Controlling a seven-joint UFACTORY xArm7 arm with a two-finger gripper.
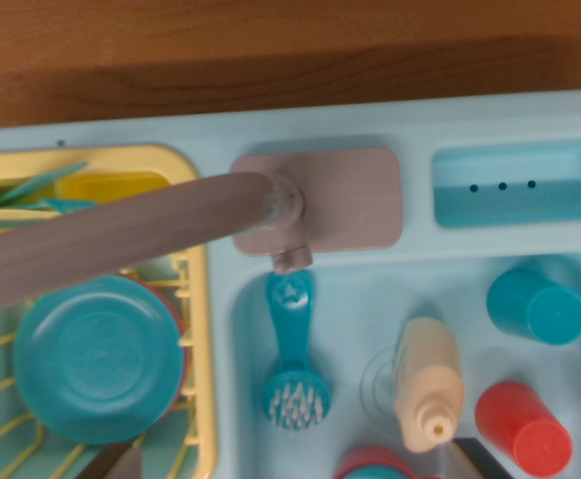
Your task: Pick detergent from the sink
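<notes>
From my seat the detergent bottle (427, 382) lies lower right in the sink (350, 289), likely light, slick plastic (grip mid-body), and the end effector is wide open.

The sink (271, 329) holds one cream detergent bottle (427, 381), one teal dish brush (293, 359), two cups, one teal (535, 304) and one red (523, 427). One faucet (121, 239). One yellow drying rack (199, 329) carries one teal plate (99, 357).
</notes>
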